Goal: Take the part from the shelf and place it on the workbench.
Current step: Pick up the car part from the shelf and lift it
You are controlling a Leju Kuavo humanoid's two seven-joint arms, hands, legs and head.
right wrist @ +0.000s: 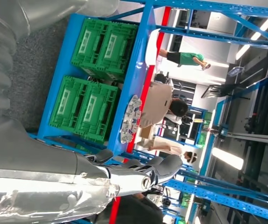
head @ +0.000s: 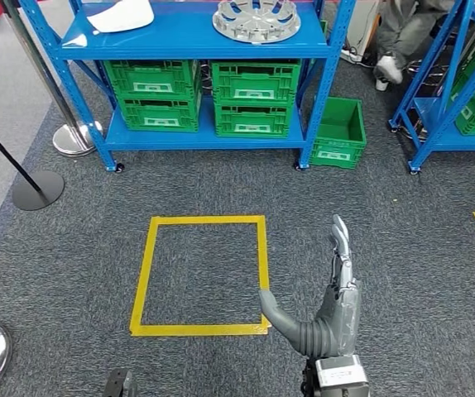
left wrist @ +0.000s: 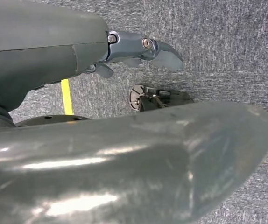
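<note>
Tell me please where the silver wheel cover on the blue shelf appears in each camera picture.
Head view: wheel cover at top centre, on the upper board.
Left wrist view: not in it.
Right wrist view: wheel cover mid-picture, seen edge-on.
Shared landmark: green crates under it.

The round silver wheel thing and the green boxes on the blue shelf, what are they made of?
The wheel cover looks like shiny silver-painted plastic or metal; its spokes glint, but the look alone leaves it open. The green crates look like matte molded plastic, with ribbed, slotted walls. The shelf seems painted steel: smooth blue, with hole-punched posts.
</note>
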